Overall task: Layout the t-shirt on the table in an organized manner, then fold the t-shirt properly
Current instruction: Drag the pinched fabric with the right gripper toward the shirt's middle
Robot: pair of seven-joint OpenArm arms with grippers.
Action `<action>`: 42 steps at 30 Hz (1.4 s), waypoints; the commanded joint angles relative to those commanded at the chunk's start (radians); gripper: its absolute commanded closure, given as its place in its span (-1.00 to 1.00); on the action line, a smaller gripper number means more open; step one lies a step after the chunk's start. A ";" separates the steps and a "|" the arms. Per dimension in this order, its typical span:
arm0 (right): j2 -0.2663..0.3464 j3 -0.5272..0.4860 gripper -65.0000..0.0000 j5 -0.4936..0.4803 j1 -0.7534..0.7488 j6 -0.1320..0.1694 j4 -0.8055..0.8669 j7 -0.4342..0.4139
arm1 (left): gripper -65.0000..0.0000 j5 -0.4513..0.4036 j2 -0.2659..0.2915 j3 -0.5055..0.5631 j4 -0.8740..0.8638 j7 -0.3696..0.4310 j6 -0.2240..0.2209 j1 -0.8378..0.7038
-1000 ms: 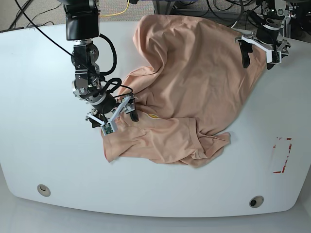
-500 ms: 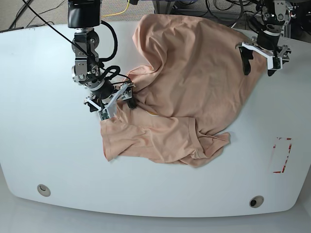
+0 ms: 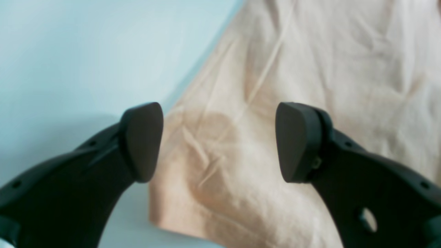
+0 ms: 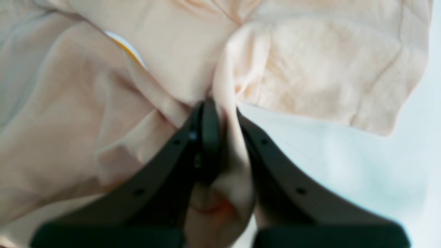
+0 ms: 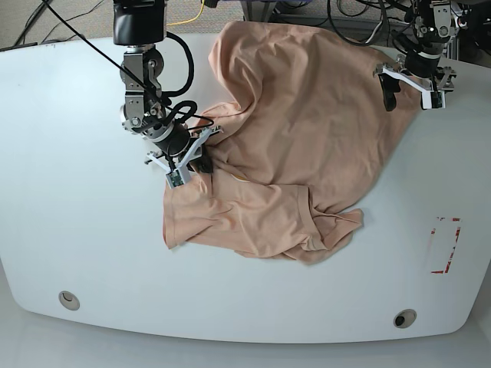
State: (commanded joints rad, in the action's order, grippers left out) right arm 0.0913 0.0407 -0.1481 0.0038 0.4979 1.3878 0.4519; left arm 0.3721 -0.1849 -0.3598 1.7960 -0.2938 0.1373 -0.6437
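The peach-tan t-shirt [image 5: 307,130] lies crumpled across the white table [image 5: 77,230], bunched toward the front with a sleeve [image 5: 334,222] folded under. My right gripper [image 5: 186,170] is shut on a pinch of the t-shirt's fabric [image 4: 227,113] near its left edge; a bit of the yellow print [image 4: 127,48] shows beside it. My left gripper [image 5: 409,88] is open and empty, hovering over the t-shirt's far right edge [image 3: 220,151], with one finger [image 3: 141,137] over bare table.
A red-outlined rectangle mark [image 5: 445,245] sits at the right front. Two small round holes [image 5: 69,297] [image 5: 403,317] lie near the front edge. Cables and equipment crowd the far edge behind the table.
My right gripper has moved back and slightly right, dragging the pinched fabric with it. My left gripper has lifted a little toward the far edge and stays open.
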 joint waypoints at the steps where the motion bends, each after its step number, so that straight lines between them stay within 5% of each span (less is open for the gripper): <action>1: 0.000 0.000 0.89 0.000 0.000 0.000 0.000 0.000 | -0.45 0.006 0.002 -0.015 0.000 0.000 0.000 -0.006; 12: 0.000 0.000 0.89 0.000 -0.003 0.000 0.002 0.000 | -0.45 0.025 -0.002 -0.094 -0.028 -0.002 0.003 -0.020; 19: 0.000 0.000 0.89 0.000 -0.003 0.000 0.002 0.000 | -0.45 0.021 0.005 -0.092 -0.078 -0.002 0.144 -0.009; 27: 0.000 0.000 0.89 0.000 -0.008 0.002 0.020 0.000 | -0.41 0.021 0.006 -0.089 -0.132 -0.066 0.147 0.046; 31: 0.000 0.000 0.94 0.000 -0.026 0.002 0.058 0.000 | 0.03 0.018 0.005 -0.089 -0.135 -0.118 0.147 0.083; 33: 0.000 0.000 1.00 0.000 -0.032 0.002 0.094 0.000 | 0.53 0.018 0.005 -0.089 -0.135 -0.138 0.147 0.097; 36: -0.012 0.000 1.00 0.000 -0.052 0.002 0.132 0.003 | 1.00 0.018 0.000 -0.089 -0.133 -0.157 0.147 0.126; 42: -0.018 0.005 1.00 0.002 -0.087 0.002 0.242 0.003 | 1.00 0.006 -0.043 -0.091 -0.080 -0.262 0.147 0.203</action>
State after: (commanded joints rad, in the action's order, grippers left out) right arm 0.0729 0.0453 -0.1465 -0.0836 0.4994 1.6303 0.4549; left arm 0.3782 -0.2279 -0.4503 1.7162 -0.5562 0.2846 -0.4411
